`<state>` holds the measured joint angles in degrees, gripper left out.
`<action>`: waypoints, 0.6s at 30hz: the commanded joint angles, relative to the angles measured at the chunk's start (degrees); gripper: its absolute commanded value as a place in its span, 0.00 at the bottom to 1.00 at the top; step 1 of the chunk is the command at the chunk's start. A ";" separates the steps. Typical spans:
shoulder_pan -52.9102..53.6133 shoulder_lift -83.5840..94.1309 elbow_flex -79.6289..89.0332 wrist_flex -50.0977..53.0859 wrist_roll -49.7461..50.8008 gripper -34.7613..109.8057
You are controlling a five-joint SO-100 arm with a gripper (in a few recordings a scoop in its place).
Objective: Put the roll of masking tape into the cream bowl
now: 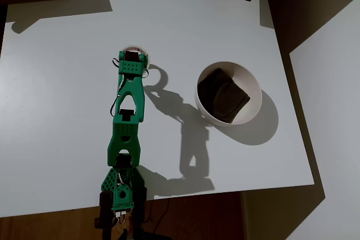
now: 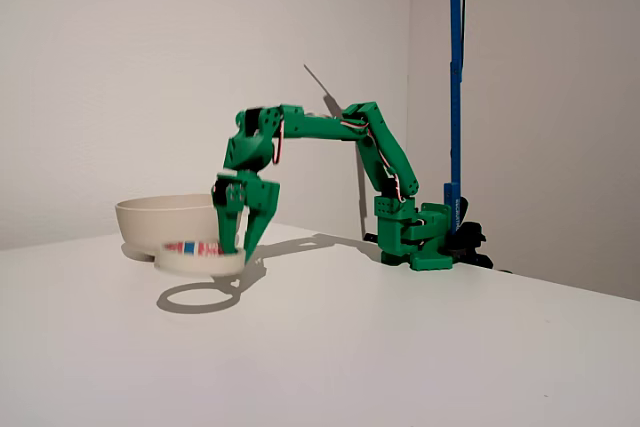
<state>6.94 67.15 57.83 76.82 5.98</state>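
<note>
The roll of masking tape [image 2: 198, 258] is an off-white ring with red and blue print. It hangs just above the table over its own ring-shaped shadow. My green gripper [image 2: 240, 242] points down and is shut on the ring's rim on the side toward the arm's base. From overhead, the gripper [image 1: 134, 60] covers most of the tape [image 1: 136, 48], leaving a thin white arc. The cream bowl [image 1: 247, 77] stands on the table to the right of the gripper in that view, well apart from it. In the fixed view the bowl [image 2: 165, 219] sits behind the tape.
A dark brown cloth lump [image 1: 224, 96] lies inside the bowl. The arm's base [image 2: 415, 237] is at the table's near edge in the overhead view. A blue pole [image 2: 456, 67] rises behind it. The white table ends just right of the bowl.
</note>
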 commanded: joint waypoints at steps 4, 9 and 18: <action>0.44 19.51 -2.99 2.72 2.64 0.18; 0.88 28.30 -2.99 4.75 3.52 0.18; 6.50 44.91 -2.99 8.44 3.16 0.18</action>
<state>10.37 99.84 57.83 83.76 8.70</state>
